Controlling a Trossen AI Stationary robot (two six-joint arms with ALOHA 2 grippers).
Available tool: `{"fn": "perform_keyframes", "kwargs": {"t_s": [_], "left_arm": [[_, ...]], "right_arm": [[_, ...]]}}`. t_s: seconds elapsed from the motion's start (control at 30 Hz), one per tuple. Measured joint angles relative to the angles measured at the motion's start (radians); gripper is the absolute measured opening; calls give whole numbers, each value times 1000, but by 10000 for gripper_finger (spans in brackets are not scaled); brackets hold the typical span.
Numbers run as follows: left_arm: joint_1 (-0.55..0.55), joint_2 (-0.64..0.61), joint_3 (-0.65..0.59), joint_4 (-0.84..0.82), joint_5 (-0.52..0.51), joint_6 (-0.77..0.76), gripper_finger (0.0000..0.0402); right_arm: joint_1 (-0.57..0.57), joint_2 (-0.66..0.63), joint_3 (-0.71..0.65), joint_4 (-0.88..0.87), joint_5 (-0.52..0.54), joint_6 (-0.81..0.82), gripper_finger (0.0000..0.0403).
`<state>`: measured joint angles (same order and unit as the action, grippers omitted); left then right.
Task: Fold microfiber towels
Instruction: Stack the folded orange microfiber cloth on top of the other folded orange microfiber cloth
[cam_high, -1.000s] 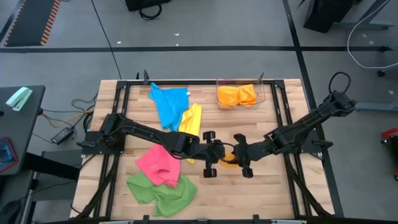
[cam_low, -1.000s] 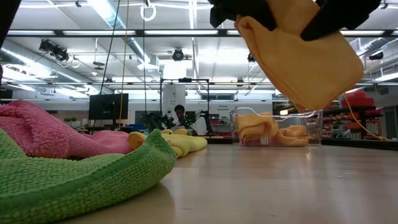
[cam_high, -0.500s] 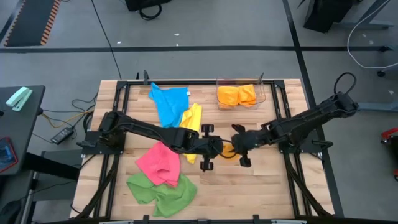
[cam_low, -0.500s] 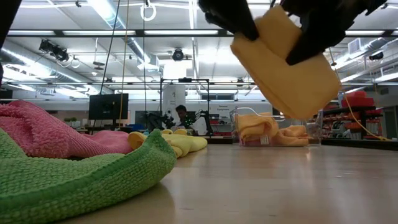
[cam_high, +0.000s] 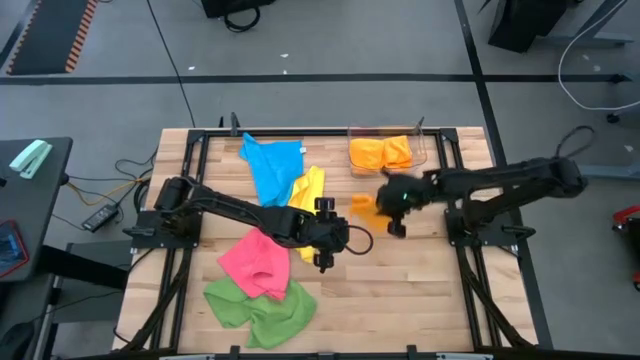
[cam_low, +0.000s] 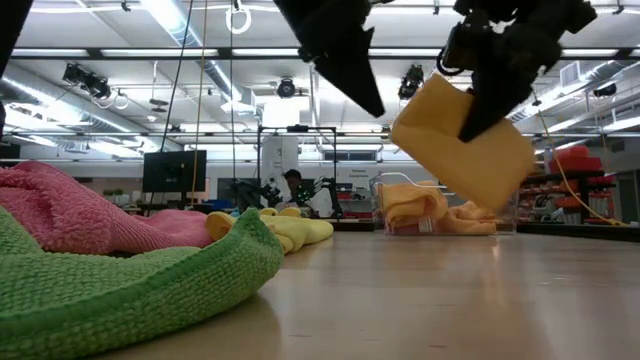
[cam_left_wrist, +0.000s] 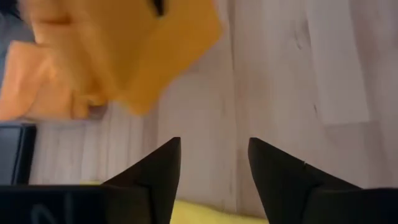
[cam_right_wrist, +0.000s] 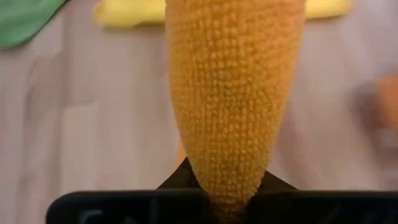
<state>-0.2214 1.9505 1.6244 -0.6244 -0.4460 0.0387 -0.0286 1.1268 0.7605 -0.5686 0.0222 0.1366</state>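
Observation:
A folded orange microfiber towel (cam_low: 465, 140) hangs in the air over the table's middle right, and my right gripper (cam_high: 377, 203) is shut on it. My left gripper (cam_left_wrist: 214, 162) stands open just left of it, over bare wood, with nothing between its fingers. On the table's left half lie a blue towel (cam_high: 272, 165), a yellow towel (cam_high: 308, 193), a pink towel (cam_high: 255, 262) and a green towel (cam_high: 262, 308), all rumpled and flat on the wood. My right gripper pinches the folded orange towel by its upper end (cam_right_wrist: 227, 183) between its two fingers, several layers together. The fingers slant down from the table's right side. The towel hangs tilted below them (cam_low: 480, 165), clear of the table.
A clear plastic bin (cam_high: 424, 152) with folded orange towels (cam_high: 383, 152) stands at the far edge, just beyond the held towel. Bare wood lies in the near right part of the table. A black frame runs along the table's sides.
My left gripper has let go of the orange towel and drawn back a little toward the table's left. My right gripper has carried the towel from the table's middle toward the far edge, nearer the bin; the towel stays folded and clear of the wood.

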Motion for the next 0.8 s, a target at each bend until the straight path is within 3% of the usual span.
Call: {"fn": "perform_keyframes", "kwargs": {"t_s": [0.13, 0.33, 0.53, 0.8], "left_arm": [[1, -2, -65, 74, 15, 13, 171], [11, -4, -111, 126, 85, 61, 135], [46, -32, -166, 176, 156, 86, 106], [98, -138, -297, 286, 217, 106, 77]], "right_arm": [[-165, -77, 0, 18, -56, -31, 21], [-431, -133, 0, 105, -318, -59, 21], [-639, -96, 1, 175, -491, -60, 21], [-809, 8, 22, 221, -591, -69, 21]]}}
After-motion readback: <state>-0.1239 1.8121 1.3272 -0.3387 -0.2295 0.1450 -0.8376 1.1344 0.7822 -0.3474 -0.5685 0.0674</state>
